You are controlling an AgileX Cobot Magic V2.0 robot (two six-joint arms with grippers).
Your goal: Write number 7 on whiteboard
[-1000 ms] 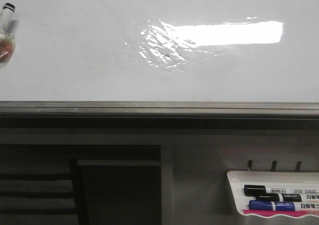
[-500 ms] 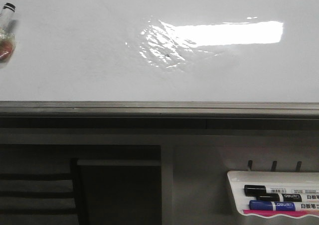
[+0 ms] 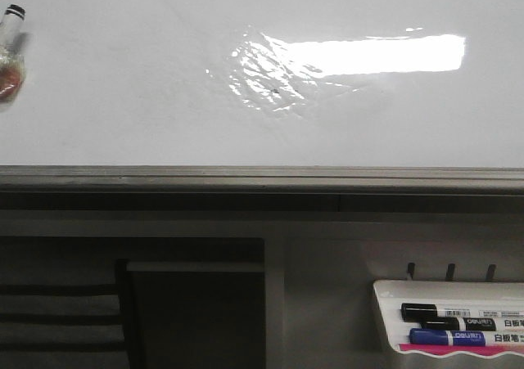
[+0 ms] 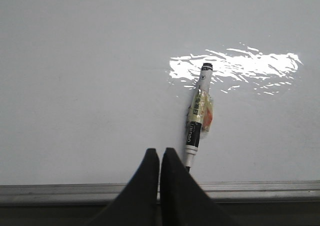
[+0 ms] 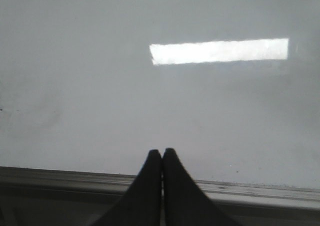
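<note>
The whiteboard is glossy white with a bright rectangular glare and a grey metal lower edge. No number 7 shows on it. A marker with black cap, taped body and an orange blob lies on the board; in the front view the marker sits at the far left edge. My left gripper is shut with nothing in it, just beside the marker's tip end, over the board's lower edge. My right gripper is shut and empty over the bare board. Neither arm shows in the front view.
A small white tray hangs below the board at the right, holding a black marker and a blue marker. Dark shelving fills the space under the board at the left.
</note>
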